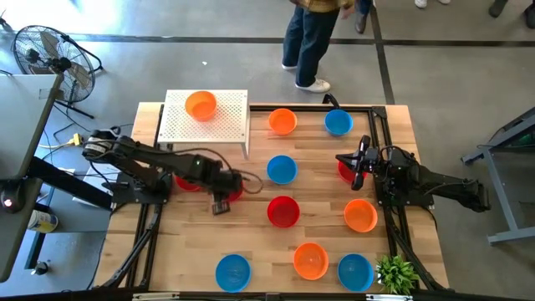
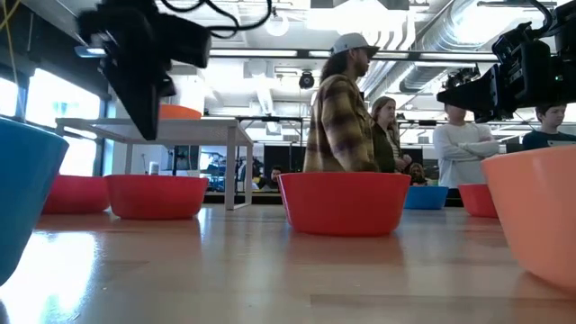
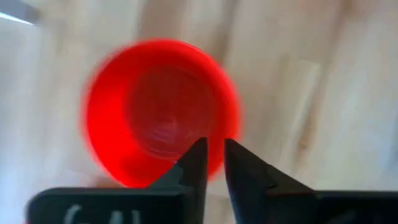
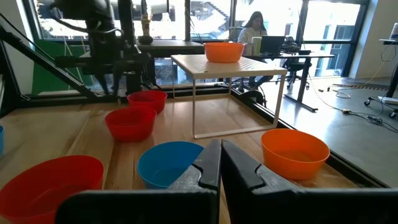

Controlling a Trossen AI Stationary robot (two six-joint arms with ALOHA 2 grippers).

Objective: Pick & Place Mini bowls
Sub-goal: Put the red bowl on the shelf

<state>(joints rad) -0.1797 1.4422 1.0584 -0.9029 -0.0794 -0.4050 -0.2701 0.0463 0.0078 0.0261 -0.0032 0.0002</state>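
Glossy round red plastic bowl (image 3: 160, 112)

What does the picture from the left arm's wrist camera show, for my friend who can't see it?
A red mini bowl sits on the wooden table, seen from straight above and blurry. The left gripper hangs over the bowl's near rim, its two dark fingers a narrow gap apart.

- Four orange mini bowls (image 1: 282, 121) are sitting around, one of them on the board at 11 o'clock.
- Four blue mini bowls (image 1: 282, 170) are lying on the table (image 1: 326, 188).
- Four red mini bowls (image 1: 282, 211) are showing.
- One white perforated board (image 1: 226, 125) is standing.
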